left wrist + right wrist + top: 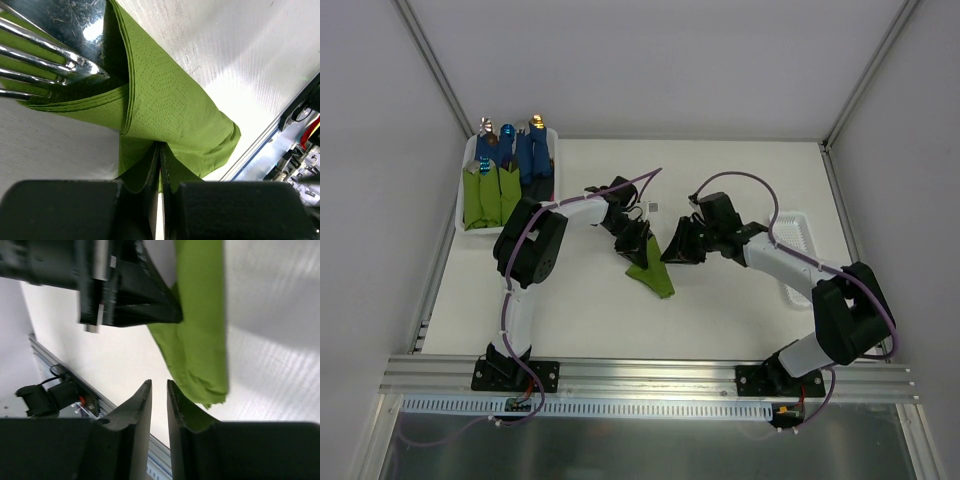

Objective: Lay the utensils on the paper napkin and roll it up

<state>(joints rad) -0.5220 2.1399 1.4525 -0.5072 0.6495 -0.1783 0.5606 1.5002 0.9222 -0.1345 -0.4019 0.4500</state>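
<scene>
The lime-green paper napkin (653, 273) lies half rolled in the middle of the table, folded around the utensils. In the left wrist view the napkin (170, 105) wraps a silver fork head (45, 60); the handles are hidden inside. My left gripper (635, 240) is shut on a fold of the napkin (161, 147) at the middle of its left side. My right gripper (678, 246) sits just right of the roll, its jaws (159, 385) only narrowly apart and empty, with the napkin (200, 340) beside its right finger. The left gripper also shows in the right wrist view (130, 295).
A white tray (468, 160) at the back left holds several rolled green and blue bundles with utensils. A second white tray (802, 240) lies at the right, partly under my right arm. A metal rail (650, 375) runs along the near edge.
</scene>
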